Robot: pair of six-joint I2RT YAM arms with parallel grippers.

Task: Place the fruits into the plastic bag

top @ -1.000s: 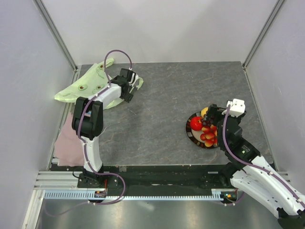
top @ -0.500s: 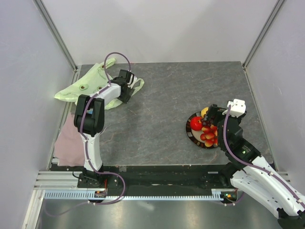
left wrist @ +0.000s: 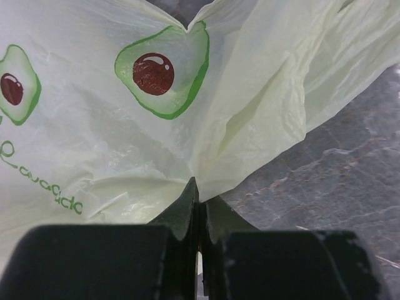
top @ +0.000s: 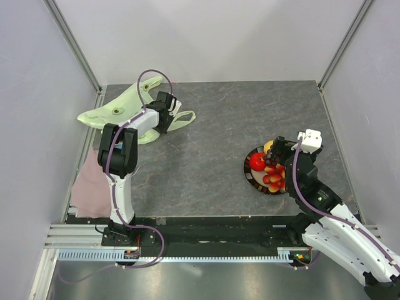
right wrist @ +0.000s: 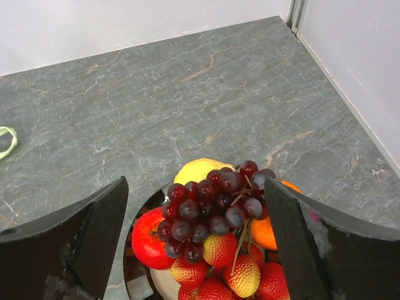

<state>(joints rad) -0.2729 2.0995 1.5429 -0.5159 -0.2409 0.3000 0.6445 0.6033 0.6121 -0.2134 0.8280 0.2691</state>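
In the top view, the plastic bag (top: 119,114) is in the upper left of the frame, near the far left corner of the table (top: 212,125). The left gripper (left wrist: 199,201) is closed on a fold of the plastic bag. In the left wrist view its two dark fingers meet with the thin film pinched between them. The bag seems partly lifted off the table, but from above this is hard to judge.

The fruits are on a dark-rimmed plate (top: 246,170) at the right of the centre. The right gripper (right wrist: 197,212) hangs over them with its fingers wide apart and holds nothing. Between the fingers the grape bunch (right wrist: 209,209) lies on top, with the lemon (right wrist: 197,169) behind it. The apple (right wrist: 147,242) is at the left, the orange (right wrist: 272,234) at the right, and the small red-yellow fruits (right wrist: 240,275) in front.

A pink cloth (top: 87,187) lies at the left edge.
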